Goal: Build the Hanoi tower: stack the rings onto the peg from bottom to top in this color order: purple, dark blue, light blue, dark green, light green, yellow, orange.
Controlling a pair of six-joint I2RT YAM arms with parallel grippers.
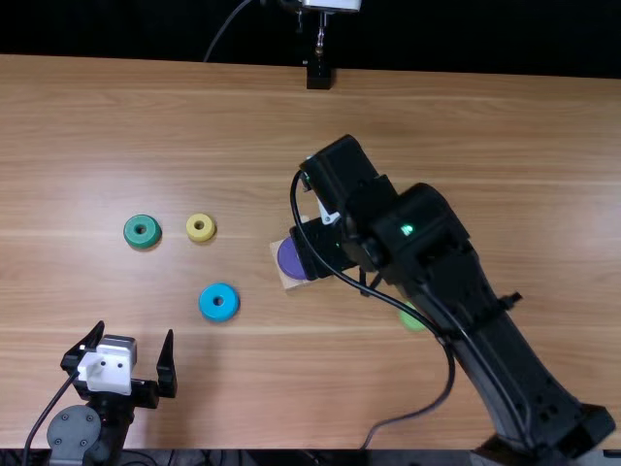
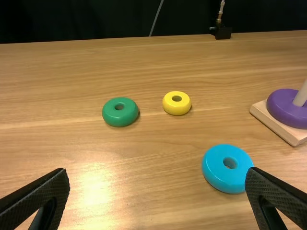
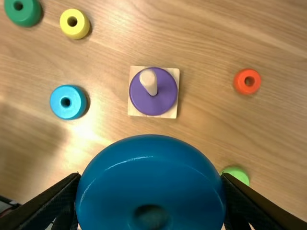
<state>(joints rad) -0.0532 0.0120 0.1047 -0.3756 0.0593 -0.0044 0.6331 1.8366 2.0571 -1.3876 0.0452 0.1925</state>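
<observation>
At step two, we hold the dark blue ring [image 3: 148, 165] clamped in our right gripper [image 3: 150, 178] and must centre it above the peg [image 3: 149, 82], our left gripper [image 2: 157, 173] spread wide.

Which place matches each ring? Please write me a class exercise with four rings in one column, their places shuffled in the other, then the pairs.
1. purple ring
2. dark blue ring
3. light blue ring
4. yellow ring

A. between the right arm's jaws
B. next to the dark green ring
C. around the peg
D. on the table, between the wooden base and the left arm's jaws

Pairs: 1-C, 2-A, 3-D, 4-B
</observation>
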